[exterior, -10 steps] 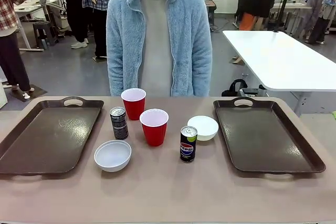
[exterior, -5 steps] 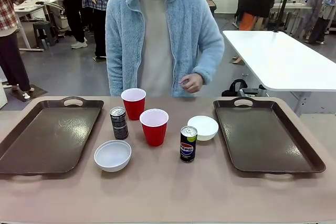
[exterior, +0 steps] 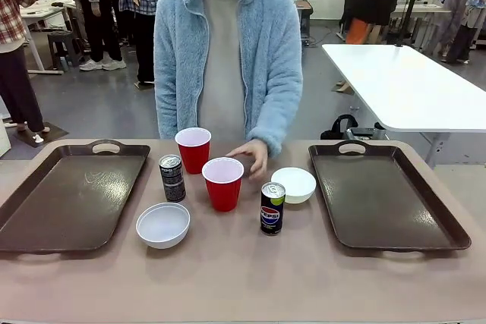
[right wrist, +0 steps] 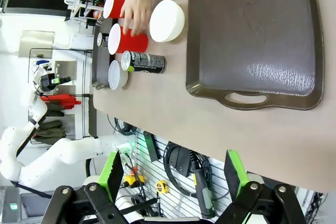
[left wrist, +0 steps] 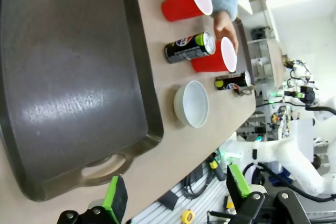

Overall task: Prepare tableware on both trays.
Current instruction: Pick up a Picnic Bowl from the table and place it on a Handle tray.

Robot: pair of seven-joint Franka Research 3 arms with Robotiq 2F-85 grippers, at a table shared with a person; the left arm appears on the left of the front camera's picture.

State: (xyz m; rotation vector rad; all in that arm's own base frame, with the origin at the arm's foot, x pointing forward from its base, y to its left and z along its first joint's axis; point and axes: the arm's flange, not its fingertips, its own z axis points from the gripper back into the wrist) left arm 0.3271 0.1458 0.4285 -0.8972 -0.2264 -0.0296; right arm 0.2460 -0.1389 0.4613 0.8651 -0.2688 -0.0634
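Observation:
Two dark brown trays lie bare, the left tray (exterior: 72, 195) and the right tray (exterior: 387, 195). Between them stand two red cups (exterior: 193, 149) (exterior: 223, 184), the black-grey can (exterior: 172, 178), the Pepsi can (exterior: 272, 209) and two white bowls (exterior: 163, 224) (exterior: 294, 184). The person's hand (exterior: 250, 155) rests just behind the nearer red cup. My left gripper (left wrist: 177, 190) hangs open off the near end of the left tray (left wrist: 68, 77). My right gripper (right wrist: 173, 174) is open too, off the near end of the right tray (right wrist: 252, 35).
A person in a light blue fleece stands at the table's far edge, one arm reaching down. A white table (exterior: 410, 85) stands behind at the right. Bare tabletop (exterior: 243, 278) runs along the near edge.
The person's hand came out from the side, rose to waist height, then dropped to the table behind the nearer red cup. Cups, cans and bowls have not moved.

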